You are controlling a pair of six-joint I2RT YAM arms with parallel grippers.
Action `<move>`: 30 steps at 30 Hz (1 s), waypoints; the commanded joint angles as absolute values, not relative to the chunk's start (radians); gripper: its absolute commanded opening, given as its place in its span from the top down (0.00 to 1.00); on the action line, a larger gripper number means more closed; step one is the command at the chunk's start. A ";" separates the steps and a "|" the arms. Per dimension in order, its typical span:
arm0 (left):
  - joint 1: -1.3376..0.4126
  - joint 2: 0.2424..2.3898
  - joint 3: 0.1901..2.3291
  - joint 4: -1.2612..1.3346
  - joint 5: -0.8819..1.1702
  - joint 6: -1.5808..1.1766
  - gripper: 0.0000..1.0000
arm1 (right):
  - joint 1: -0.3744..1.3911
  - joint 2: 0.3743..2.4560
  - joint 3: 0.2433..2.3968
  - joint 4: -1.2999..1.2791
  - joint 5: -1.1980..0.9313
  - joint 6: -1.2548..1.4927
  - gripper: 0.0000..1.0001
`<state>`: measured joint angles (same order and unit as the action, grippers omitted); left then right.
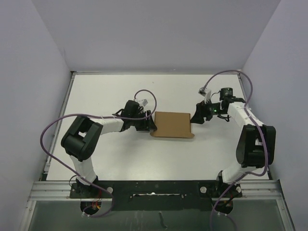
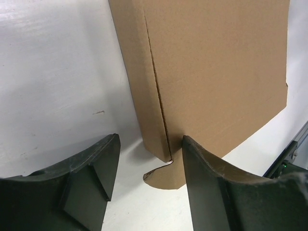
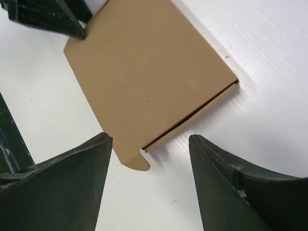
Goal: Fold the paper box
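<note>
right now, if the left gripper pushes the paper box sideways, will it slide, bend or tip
Probably slides rather than tips: the paper box lies flat on the smooth table. Likely light and thin, so pushing its open seam may buckle the top layer.

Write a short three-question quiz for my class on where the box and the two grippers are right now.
1. True or false: the left gripper is shut on the box.
2. Where on the table does the box lie?
A. Flat, between the two grippers
B. In the far left corner
C. Against the near edge, by the arm bases
3. Fill the gap: the right gripper, beside the box's right edge, is ____ (open or shut).

Key: 1 false, its fingers are spread apart; 2 A; 3 open.
</note>
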<state>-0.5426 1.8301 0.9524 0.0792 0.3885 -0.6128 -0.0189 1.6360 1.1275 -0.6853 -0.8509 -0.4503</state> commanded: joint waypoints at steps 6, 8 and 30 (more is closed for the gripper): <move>-0.543 1.700 0.954 0.109 0.358 -0.601 0.41 | -0.091 1.766 1.113 -0.598 -1.009 -0.247 0.31; -0.542 1.659 0.914 0.142 0.341 -0.608 0.41 | -0.089 1.805 1.123 -0.609 -1.017 -0.247 0.31; -0.487 1.589 0.657 0.502 0.433 -0.685 0.24 | -0.078 1.955 1.163 -0.623 -0.930 -0.221 0.56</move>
